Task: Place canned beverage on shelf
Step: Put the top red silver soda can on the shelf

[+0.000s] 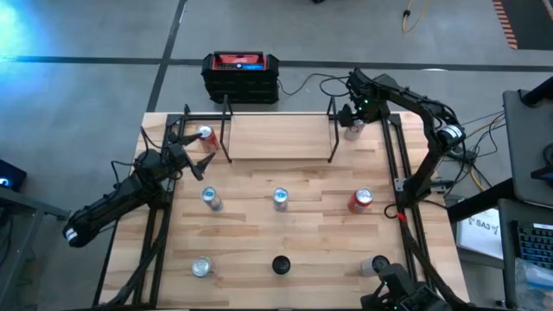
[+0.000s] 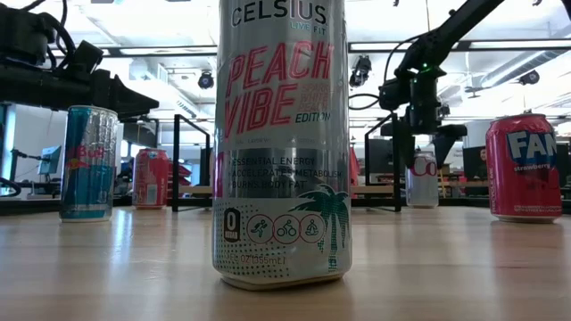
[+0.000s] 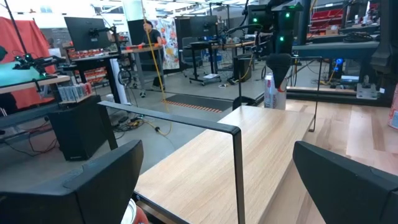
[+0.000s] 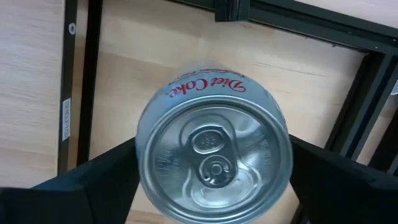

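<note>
As the right gripper (image 1: 352,122) hangs directly over the Diet Coke can (image 4: 214,163), the can is the item under handling. It stands upright, long axis vertical, on the counter (image 1: 285,238) just beside the right end of the shelf (image 1: 278,138), outside that end's black rod uprights. The jaws stand one on either side of the can body. Whether they press on it or stand clear of it cannot be told.

The relation that governs the coming move: the shelf plank lies sideways from the can, toward the left arm, with the end uprights between them. In my judgement the can must be raised and carried over or round those rods before it can be set down on the plank. The right arm is plainly the nearer one for this can.

The left gripper (image 1: 187,143) waits at the shelf's opposite end, jaws wide apart, with a red can (image 1: 206,136) just beside it.

Differences between views: the right wrist view alone shows the can's lid centred between the jaws. The high view places the can outside the shelf. The low view shows the can's base resting level, but a tall Celsius can (image 2: 281,143) masks the middle of the shelf. The left wrist view looks along a bare plank.
</note>
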### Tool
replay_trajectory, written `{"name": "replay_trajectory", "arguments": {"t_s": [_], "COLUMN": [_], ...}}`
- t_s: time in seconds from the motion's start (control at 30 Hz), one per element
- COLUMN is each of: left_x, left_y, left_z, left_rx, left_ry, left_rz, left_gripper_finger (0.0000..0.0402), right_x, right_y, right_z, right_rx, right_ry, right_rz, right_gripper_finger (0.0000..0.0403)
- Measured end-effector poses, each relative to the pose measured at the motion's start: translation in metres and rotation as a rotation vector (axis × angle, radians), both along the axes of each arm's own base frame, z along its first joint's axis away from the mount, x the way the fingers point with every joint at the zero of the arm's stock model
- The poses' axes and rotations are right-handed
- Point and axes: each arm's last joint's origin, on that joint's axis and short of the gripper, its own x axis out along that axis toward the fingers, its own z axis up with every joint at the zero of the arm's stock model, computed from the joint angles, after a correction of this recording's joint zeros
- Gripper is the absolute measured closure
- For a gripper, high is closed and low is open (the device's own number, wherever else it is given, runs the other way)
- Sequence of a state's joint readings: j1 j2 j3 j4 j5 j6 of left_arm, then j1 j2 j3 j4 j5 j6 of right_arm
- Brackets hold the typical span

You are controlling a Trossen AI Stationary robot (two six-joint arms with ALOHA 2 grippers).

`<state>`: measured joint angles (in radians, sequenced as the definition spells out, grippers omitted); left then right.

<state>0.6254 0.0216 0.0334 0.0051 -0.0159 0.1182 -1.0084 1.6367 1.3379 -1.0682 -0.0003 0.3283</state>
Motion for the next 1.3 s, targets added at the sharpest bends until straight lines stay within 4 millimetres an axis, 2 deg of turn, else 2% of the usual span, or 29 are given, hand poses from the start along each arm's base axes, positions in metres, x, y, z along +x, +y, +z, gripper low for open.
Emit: {"name": "replay_trajectory", "arguments": {"t_s": [0.2,0.53,0.7,0.83,1.1,1.3], "left_x": [0.0,0.0,0.0,0.0,0.0,0.0], "left_y": [0.0,0.0,0.0,0.0,0.0,0.0], "left_z": [0.0,0.0,0.0,0.0,0.0,0.0], "left_rx": [0.0,0.0,0.0,-0.001,0.0,0.0], "left_ry": [0.0,0.0,0.0,0.001,0.0,0.0], "left_rz": [0.0,0.0,0.0,0.0,0.0,0.0], "left_gripper_finger": [0.0003,0.0003,0.0003,0.0003,0.0003,0.0003], "right_x": [0.0,-0.003,-0.013,-0.021,-0.022,-0.02], "right_y": [0.0,0.007,0.023,0.043,0.105,0.155], "right_z": [-0.001,0.004,0.026,0.048,0.093,0.111], "right_rx": [-0.008,0.045,0.043,0.029,-0.041,-0.022], "right_ry": [-0.004,-0.032,-0.046,-0.058,-0.141,-0.184], "right_rz": [0.025,-0.041,-0.066,-0.086,-0.027,-0.001], "right_gripper_finger": [0.0114,0.0114,0.0114,0.0114,0.0114,0.0106]}}
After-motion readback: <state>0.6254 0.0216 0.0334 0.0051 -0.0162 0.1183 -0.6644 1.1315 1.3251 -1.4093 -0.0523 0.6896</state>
